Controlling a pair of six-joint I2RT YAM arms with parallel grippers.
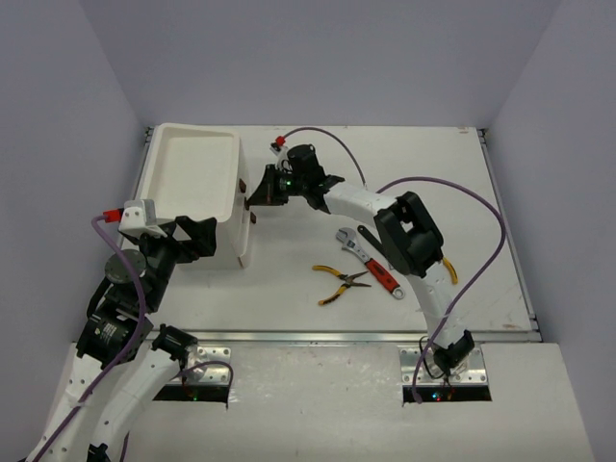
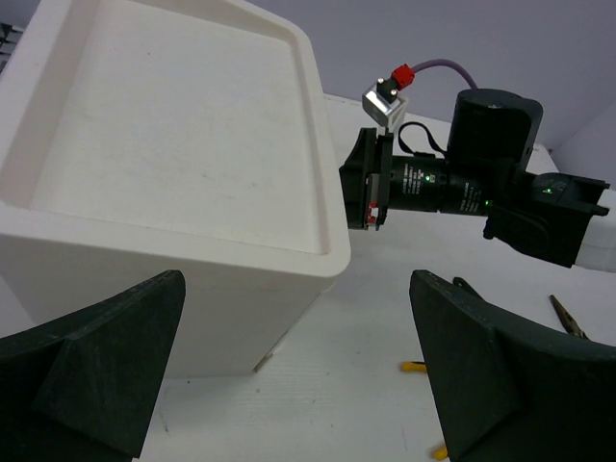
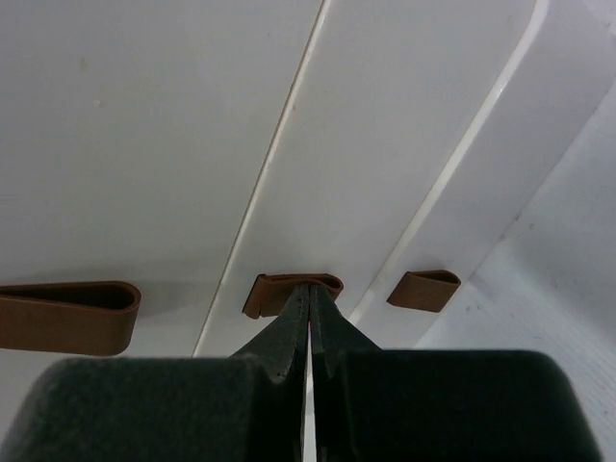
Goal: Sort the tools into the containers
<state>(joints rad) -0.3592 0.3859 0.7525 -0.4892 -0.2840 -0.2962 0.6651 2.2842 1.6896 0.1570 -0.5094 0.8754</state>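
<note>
The tall white box stands at the left with its tray top bare; it also fills the left half of the left wrist view. My right gripper is at the box's right face, shut on the middle dark-red drawer knob, with its fingertips pinched together on it. Two more knobs flank it. My left gripper is open and empty, just in front of the box's near corner. Yellow-handled pliers, a red-handled adjustable wrench and a black wrench lie on the table to the right.
The right arm arches over the tools, and a yellow-handled tool shows partly under it. Its wrist shows beside the box in the left wrist view. The table's edge rail runs along the front.
</note>
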